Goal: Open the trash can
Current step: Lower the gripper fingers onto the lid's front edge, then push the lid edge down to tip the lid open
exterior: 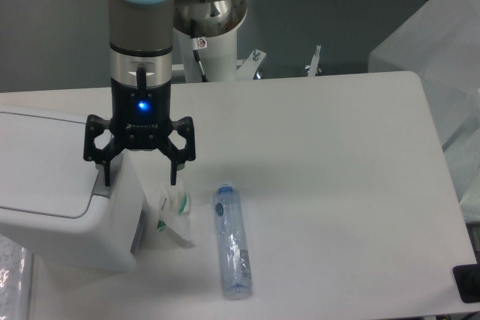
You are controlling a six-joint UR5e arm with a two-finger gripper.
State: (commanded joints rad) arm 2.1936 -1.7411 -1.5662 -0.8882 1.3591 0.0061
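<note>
- White trash can (64, 207) sits at the table's (322, 177) left edge, lid down, partly cut off by the frame.
- Pincer (139, 177) hangs above its right rim, fingers apart.
- Clear bottle (231, 240) and crumpled wrapper (174, 215) lie just beside.

One trash can (64, 207), one plastic bottle (231, 241), one crumpled wrapper (172, 215) and one table (330, 185).

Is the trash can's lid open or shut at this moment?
Shut. The lid lies flat on the trash can, with no gap showing. The open pincer hangs over its right edge.
</note>
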